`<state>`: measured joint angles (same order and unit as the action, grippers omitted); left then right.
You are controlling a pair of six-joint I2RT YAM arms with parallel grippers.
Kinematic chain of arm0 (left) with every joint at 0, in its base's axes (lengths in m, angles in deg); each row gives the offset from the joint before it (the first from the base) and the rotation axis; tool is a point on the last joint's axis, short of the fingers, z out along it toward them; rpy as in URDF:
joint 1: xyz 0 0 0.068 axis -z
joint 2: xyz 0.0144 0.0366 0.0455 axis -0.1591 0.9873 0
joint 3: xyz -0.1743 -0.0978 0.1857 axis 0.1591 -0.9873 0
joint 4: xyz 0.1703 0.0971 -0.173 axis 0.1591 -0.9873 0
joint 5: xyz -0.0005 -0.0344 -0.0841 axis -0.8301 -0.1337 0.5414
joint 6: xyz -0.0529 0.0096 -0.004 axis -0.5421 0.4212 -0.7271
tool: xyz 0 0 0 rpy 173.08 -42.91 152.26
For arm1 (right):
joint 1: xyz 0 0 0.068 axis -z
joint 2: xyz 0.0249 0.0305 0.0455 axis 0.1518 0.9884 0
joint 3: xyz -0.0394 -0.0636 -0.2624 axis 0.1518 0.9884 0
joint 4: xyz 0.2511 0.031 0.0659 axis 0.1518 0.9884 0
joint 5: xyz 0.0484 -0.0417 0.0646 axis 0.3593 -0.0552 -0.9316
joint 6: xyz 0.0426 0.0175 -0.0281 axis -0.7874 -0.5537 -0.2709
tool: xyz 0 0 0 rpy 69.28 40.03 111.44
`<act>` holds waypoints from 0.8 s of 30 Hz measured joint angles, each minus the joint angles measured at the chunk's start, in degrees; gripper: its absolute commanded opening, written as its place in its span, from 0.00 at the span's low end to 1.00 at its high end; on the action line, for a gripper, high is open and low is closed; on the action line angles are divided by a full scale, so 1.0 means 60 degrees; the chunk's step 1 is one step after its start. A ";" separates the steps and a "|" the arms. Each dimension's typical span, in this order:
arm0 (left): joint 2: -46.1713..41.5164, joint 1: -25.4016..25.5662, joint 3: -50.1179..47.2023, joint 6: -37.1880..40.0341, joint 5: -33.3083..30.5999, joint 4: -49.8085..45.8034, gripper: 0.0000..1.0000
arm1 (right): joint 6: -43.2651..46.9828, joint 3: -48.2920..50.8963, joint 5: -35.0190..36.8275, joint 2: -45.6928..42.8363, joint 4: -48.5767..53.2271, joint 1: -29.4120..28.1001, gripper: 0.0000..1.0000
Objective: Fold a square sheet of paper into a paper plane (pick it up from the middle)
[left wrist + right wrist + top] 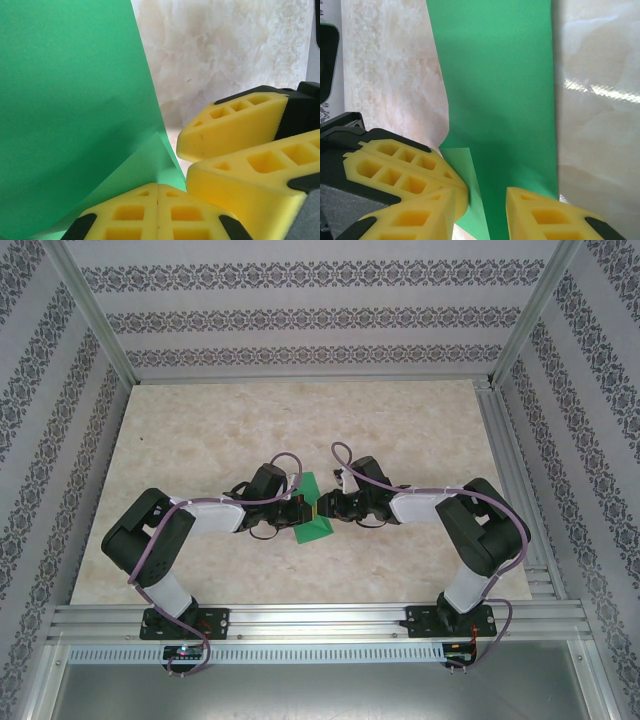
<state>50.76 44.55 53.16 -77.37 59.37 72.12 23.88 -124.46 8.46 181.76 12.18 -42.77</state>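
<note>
The square sheet of paper [318,530] is bright green and partly folded, lifted at the table's middle between both grippers. In the left wrist view the paper [70,100] rises as a tall panel with a diagonal crease. My left gripper [158,186] has its yellow fingers pressed together on the paper's lower fold, and in the top view it [303,510] meets the sheet from the left. My right gripper [486,200] stands open, one finger on each side of the paper [500,75], with a small flap beside its left finger. The right fingers [235,125] sit close beside the left pair.
The table top [200,440] is pale marble-patterned board. Aluminium rails [320,620] run along the near edge and another rail [510,460] along the right side. Patterned walls [300,320] close in the back and both sides.
</note>
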 measured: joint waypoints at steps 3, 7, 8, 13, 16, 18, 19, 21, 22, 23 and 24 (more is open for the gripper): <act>-0.0004 0.0000 0.0000 0.0000 0.0000 0.0000 0.05 | 0.0095 -0.0007 0.0000 0.0026 0.0007 -0.0062 0.30; -0.0004 0.0000 0.0000 0.0000 0.0000 0.0000 0.05 | 0.0211 -0.0033 0.0000 0.0164 0.0040 -0.0080 0.22; -0.0004 0.0000 0.0000 0.0000 0.0000 0.0000 0.05 | 0.0233 -0.0047 0.0000 0.0197 0.0069 -0.0080 0.19; -0.0004 0.0000 0.0000 0.0000 0.0000 0.0000 0.06 | 0.0237 -0.0091 0.0004 0.0251 0.0076 -0.0080 0.11; -0.0004 0.0000 0.0000 0.0000 0.0000 0.0000 0.08 | 0.0240 -0.0091 0.0087 0.0251 0.0124 -0.0080 0.07; -0.0004 0.0000 0.0000 0.0000 0.0000 0.0000 0.10 | 0.0240 -0.0091 0.0189 0.0251 0.0189 -0.0076 0.06; -0.0004 0.0000 0.0000 0.0004 0.0000 0.0000 0.11 | 0.0240 -0.0091 0.0262 0.0251 0.0222 -0.0076 0.06; -0.0004 0.0000 0.0011 0.0004 -0.0004 0.0000 0.13 | 0.0240 -0.0091 0.0361 0.0251 0.0262 -0.0076 0.06; -0.0004 0.0000 0.0022 0.0007 -0.0004 0.0000 0.13 | 0.0237 -0.0091 0.0415 0.0251 0.0284 -0.0076 0.06; -0.0004 0.0000 0.0047 0.0007 -0.0004 0.0000 0.14 | 0.0237 -0.0091 0.0474 0.0251 0.0291 -0.0076 0.06; -0.0004 0.0000 0.0069 0.0011 -0.0004 -0.0004 0.14 | 0.0240 -0.0091 0.0525 0.0251 0.0299 -0.0073 0.06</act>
<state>50.74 44.55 53.57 -77.30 59.35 72.09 25.32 -125.01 11.60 183.27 13.97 -43.21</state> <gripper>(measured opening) 0.136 0.065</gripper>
